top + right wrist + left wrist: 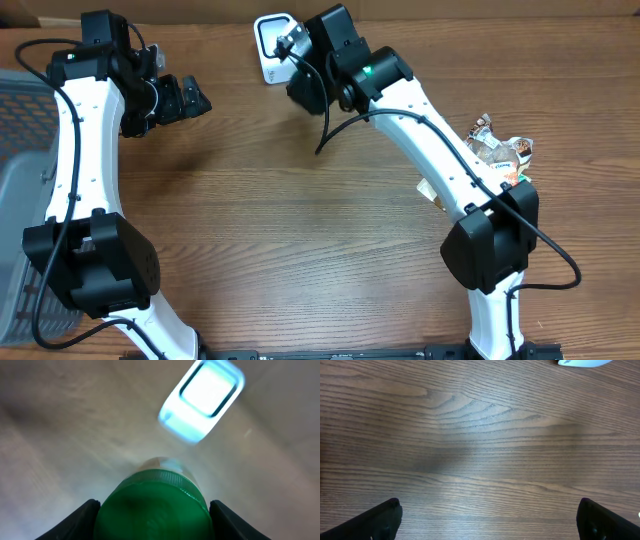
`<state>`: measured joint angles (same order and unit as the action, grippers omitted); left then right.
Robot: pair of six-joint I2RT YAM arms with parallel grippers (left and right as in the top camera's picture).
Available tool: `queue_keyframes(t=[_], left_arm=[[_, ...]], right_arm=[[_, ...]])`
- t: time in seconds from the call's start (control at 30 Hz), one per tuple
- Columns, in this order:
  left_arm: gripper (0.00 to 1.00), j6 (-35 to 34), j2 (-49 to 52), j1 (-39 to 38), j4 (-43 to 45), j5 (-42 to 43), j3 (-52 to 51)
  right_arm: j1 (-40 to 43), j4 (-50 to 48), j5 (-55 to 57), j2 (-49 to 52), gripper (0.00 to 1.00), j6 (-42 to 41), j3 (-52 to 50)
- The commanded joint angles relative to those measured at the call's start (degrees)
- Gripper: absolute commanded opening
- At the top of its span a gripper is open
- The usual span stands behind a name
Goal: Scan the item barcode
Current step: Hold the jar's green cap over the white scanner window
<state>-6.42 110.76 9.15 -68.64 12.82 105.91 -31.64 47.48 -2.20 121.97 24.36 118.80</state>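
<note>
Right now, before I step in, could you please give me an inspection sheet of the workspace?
Surface: brown wood-grain table.
Job's things: green-capped container in the right gripper, held in front of the white barcode scanner, whose window is lit.
Clutter: snack packets beside the right arm; grey basket at the table's left edge.
Grippers: left gripper open, holding nothing, over bare wood; right gripper shut on the container's cap.
Cables: black cable hanging in a loose loop off the right arm.
Surroundings: nothing seen.
</note>
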Motion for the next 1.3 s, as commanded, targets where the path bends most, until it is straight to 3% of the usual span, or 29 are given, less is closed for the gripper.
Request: queue_keyframes(t=[0.0,0.2,0.53,0.83,1.13,1.27], left_arm=[[1.0,0.6,-0.1,0.5,-0.1,-0.4,1.0],[0.99,0.6,-0.1,0.5,-0.1,-0.4,1.0],[1.0,0.6,-0.1,0.5,-0.1,-0.4,1.0],[0.99,0.6,-0.1,0.5,-0.1,-0.4,1.0],[0.99,0.6,-0.1,0.5,-0.1,-0.4,1.0],[1.0,0.6,-0.1,0.5,-0.1,-0.4,1.0]], right_arm=[[-0.1,-6.2,2.4,-0.4,0.49,10.2,1.2],[-0.1,-20.9,2.2,1.5,0.56,16.9,1.2],[-0.2,-42.9,2.2,9.6,0.59,24.7,1.2],[0.1,-50.0,2.2,16.5,0.59,39.3,1.2],[1.4,-53.0,2.7,18.3,0.58,42.5,1.2],[1.4,-53.7,5.6,18.3,0.55,47.6,1.2]])
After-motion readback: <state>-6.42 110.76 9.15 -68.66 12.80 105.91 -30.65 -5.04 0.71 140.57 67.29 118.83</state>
